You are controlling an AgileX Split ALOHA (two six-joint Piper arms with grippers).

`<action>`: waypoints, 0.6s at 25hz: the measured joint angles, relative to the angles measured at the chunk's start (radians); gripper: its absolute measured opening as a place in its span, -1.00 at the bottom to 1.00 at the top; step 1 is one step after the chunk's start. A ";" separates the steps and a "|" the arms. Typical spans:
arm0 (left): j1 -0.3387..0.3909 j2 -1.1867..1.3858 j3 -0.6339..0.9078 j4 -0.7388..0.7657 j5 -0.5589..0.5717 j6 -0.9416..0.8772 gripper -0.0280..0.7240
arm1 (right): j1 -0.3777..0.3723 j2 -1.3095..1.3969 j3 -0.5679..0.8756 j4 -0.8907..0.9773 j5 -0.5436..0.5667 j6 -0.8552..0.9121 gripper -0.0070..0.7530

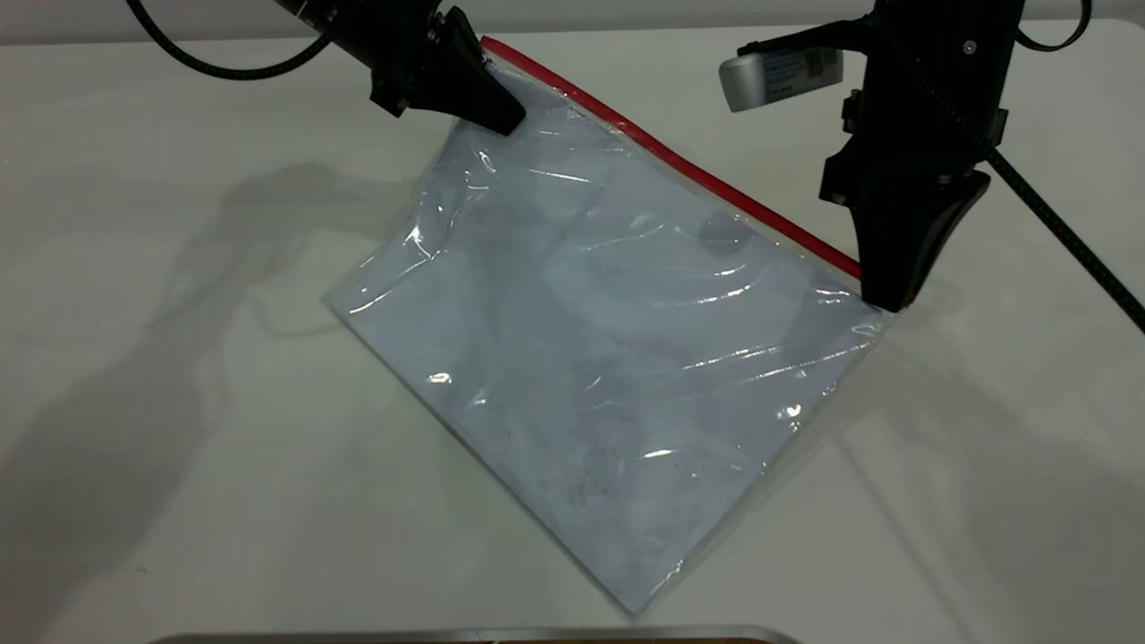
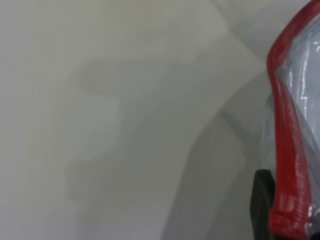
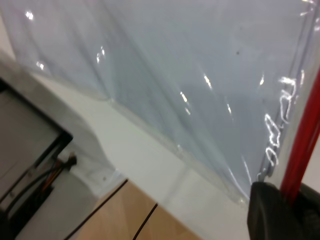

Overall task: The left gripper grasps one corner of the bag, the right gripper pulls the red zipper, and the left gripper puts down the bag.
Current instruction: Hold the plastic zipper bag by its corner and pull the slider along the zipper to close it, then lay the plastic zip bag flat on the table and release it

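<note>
Clear, limp plastic, the bag (image 1: 590, 358) sags slackly on the desk (image 1: 179, 402); likely slippery. Left hand (image 1: 501, 112) pinches its corner (image 1: 514, 85); right hand (image 1: 890, 291) grips the zipper (image 1: 716, 183) at the strip's opposite end.

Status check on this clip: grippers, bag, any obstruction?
Left gripper shut on bag corner. Right gripper at red zipper far end. Nothing blocking.
</note>
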 joint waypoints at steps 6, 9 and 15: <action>0.010 0.000 0.000 0.026 -0.056 -0.122 -0.40 | -0.003 0.000 0.000 0.018 -0.096 0.006 -0.21; 0.012 0.000 -0.001 0.025 -0.077 -0.189 0.05 | -0.003 0.000 0.002 0.018 -0.151 0.006 0.22; 0.011 -0.041 -0.001 0.125 -0.160 -0.327 0.71 | -0.005 0.001 -0.027 -0.008 -0.232 0.006 0.62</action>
